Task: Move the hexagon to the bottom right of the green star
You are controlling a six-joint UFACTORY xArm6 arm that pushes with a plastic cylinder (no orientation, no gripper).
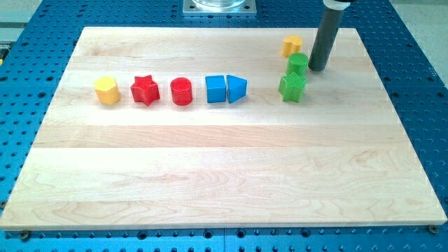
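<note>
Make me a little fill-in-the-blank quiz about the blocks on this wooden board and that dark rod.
1. The block farthest to the view's left is the ____ hexagon.
2. My tip sits just to the view's right of the green ____, above the green star.
3. Between the red star and the blue cube stands a red ____.

Missing words: yellow; cylinder; cylinder

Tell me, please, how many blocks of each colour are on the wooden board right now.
Yellow: 2, the hexagon at the view's left and a block at the view's top right.
Red: 2, a star and a cylinder.
Blue: 2, a cube and a wedge-like block.
Green: 2, a round block beside my tip and the green star.
Total: 8
</note>
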